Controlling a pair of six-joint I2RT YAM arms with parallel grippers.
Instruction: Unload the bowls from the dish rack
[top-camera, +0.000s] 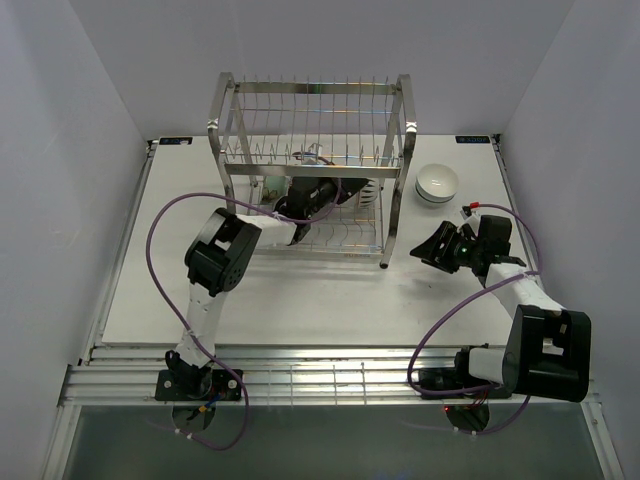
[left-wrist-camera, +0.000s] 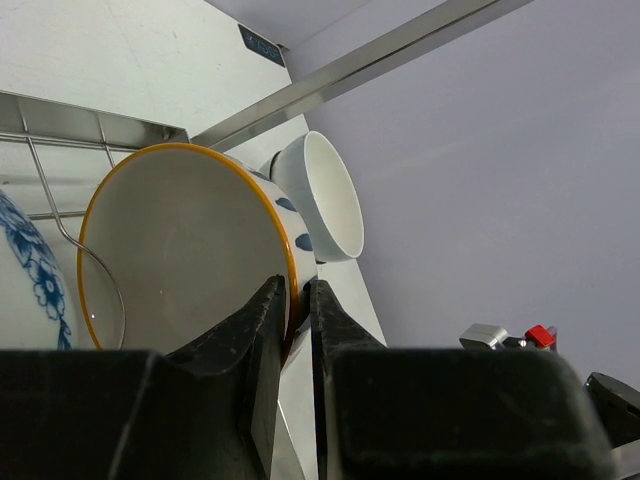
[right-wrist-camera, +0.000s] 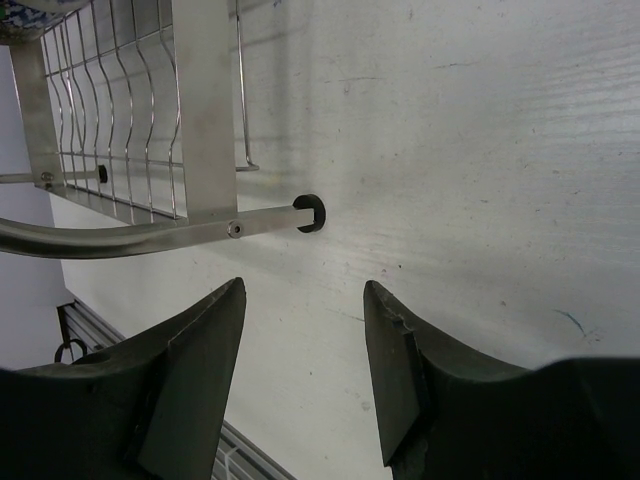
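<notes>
- Bowl with the orange rim (left-wrist-camera: 180, 250) stands on edge in the lower tier of the dish rack (top-camera: 260, 169). Your left gripper (left-wrist-camera: 297, 300) is pinched tight on its rim, one finger inside and one outside.
- A plain white bowl (left-wrist-camera: 325, 195) leans just behind it, and a blue-patterned piece (left-wrist-camera: 30, 270) sits on its other side.
- What looks like a white bowl stack (top-camera: 437, 183) rests on the table (top-camera: 300, 300), right of the rack.
- Your right gripper (right-wrist-camera: 305, 300) hangs over the table near the rack foot (right-wrist-camera: 310, 213), fingers wide apart, holding nothing.
</notes>
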